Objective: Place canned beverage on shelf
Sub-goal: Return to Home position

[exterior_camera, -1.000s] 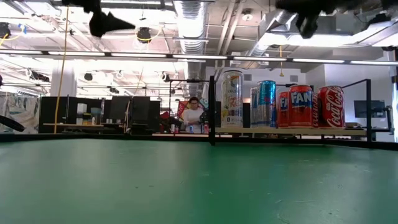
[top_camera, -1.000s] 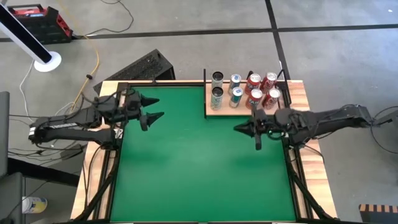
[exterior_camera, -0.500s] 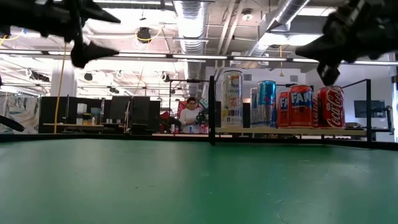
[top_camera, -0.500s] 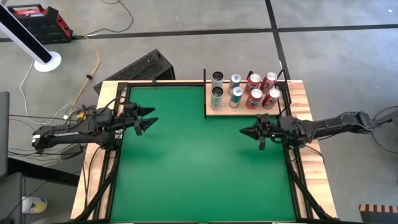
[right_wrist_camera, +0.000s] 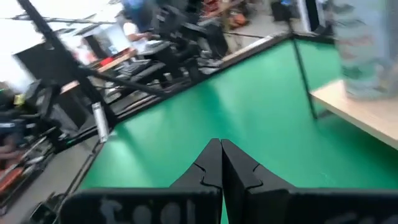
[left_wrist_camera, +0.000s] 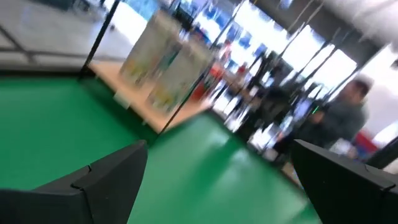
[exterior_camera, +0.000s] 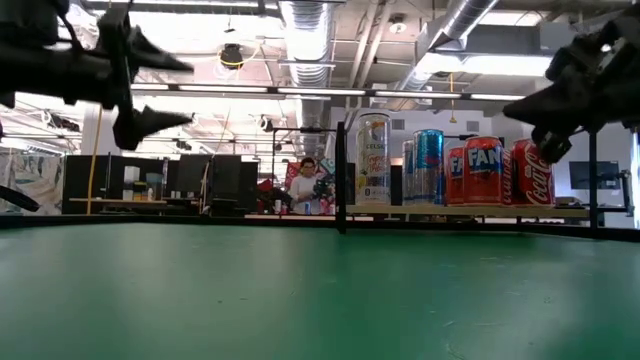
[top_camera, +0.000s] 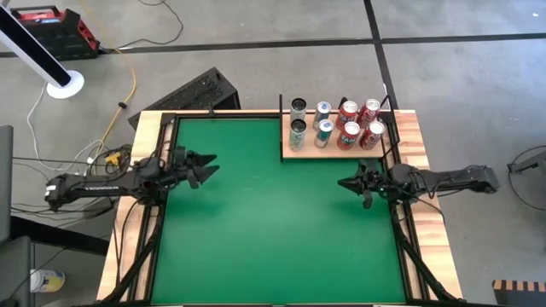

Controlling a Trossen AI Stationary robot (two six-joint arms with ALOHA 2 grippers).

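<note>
Green felt counter [top_camera: 273,222], workshop beyond: eight cans [top_camera: 348,132] stand in rows on the shelf [top_camera: 334,154] at the corner nearer the right arm. The left gripper [top_camera: 210,167], fingers spread, and the right gripper [top_camera: 343,182], fingers pressed together, hover empty. Stocking looks finished, and what remains is apparently parking both arms clear.

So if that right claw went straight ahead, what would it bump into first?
The way looks free over the green surface; far across, the open left claw roughly faces the right claw, so probably that. The shelf lies off that line.
</note>
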